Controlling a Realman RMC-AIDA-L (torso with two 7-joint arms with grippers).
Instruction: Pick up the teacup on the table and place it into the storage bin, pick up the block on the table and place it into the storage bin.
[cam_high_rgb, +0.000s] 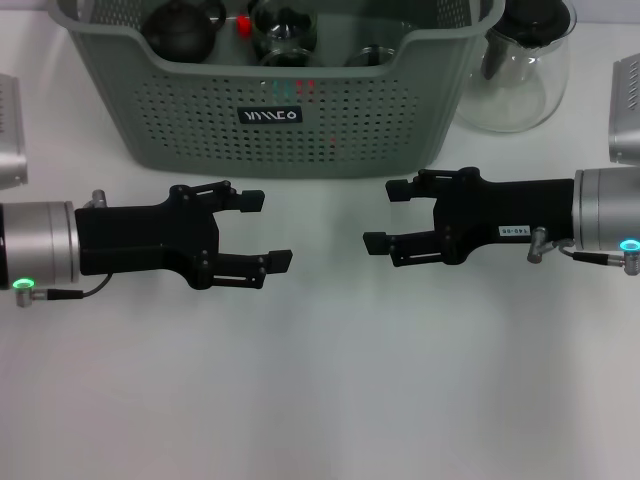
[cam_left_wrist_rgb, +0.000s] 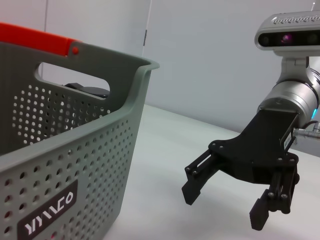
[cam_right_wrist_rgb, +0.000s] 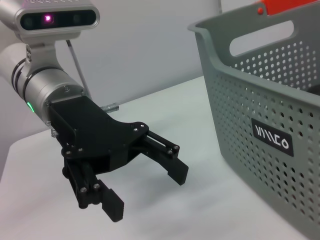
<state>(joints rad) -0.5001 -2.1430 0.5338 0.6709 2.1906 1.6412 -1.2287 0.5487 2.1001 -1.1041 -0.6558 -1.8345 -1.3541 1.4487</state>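
Storage bin, grey-green perforated plastic basket (cam_high_rgb: 290, 100), sits at 12 o'clock on white bench (cam_high_rgb: 320, 400). Left gripper (cam_high_rgb: 265, 230) & right gripper (cam_high_rgb: 385, 215): fingers released, empty. No teacup/block visible outside bin — verify before reaching.

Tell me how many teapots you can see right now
2, maybe more hidden. A dark teapot sits inside the storage bin toward the robot's left; a clear glass teapot stands on the table beside the bin's right end.
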